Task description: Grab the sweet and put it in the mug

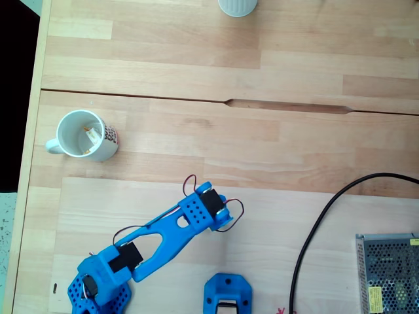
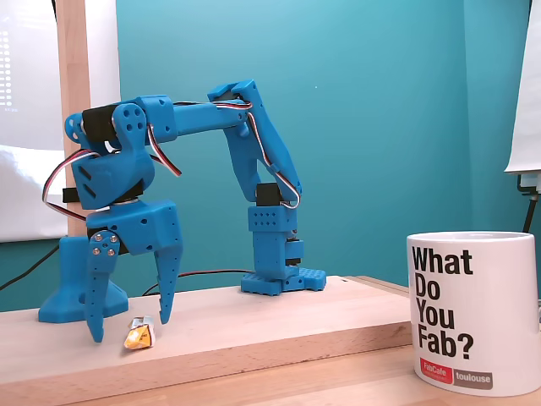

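Sweet [image 2: 139, 336] on the desk [image 2: 254, 326], wrapped in white with an orange-yellow end, as the blue arm [image 2: 211, 114] stands over it in a fixed view. The fingers [image 2: 169, 262] are spread apart, one on either side of the sweet, with their tips down at the wood. They are released, and we see nothing held between them. The sweet lies nearer the finger on the right of that view, but we cannot tell whether the two touch.

The mug [image 2: 473, 313], white with printed lettering and a red label, stands well apart from the sweet at the near right. In a fixed view from above, the mug [image 1: 62, 124] sits at the left of the desk with its handle pointing outward. A small white-and-yellow piece [image 1: 91, 135] lies inside it, which we take for a second wrapped candy.

We judge the task to be at its grasping step. The approach looks complete, but the grasp has not been made. Closing on the sweet, lifting it, carrying it to the mug and dropping it in all remain.
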Controlling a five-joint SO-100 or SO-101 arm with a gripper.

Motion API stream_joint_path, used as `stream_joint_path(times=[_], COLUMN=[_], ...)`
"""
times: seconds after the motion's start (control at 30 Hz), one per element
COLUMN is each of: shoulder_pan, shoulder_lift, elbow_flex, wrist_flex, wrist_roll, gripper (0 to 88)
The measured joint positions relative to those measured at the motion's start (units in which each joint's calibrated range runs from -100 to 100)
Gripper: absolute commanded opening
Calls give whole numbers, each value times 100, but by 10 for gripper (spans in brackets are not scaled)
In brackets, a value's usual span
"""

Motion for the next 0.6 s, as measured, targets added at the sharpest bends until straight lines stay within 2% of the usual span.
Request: stream_joint_path(times=[0.13, 0.4, 0.6], shoulder_pan=[0, 0, 0], shoulder_lift=[0, 0, 0], elbow_flex=[0, 0, 0], wrist_flex=[0, 0, 0], wrist_roll=[0, 0, 0], gripper=[252, 128, 108])
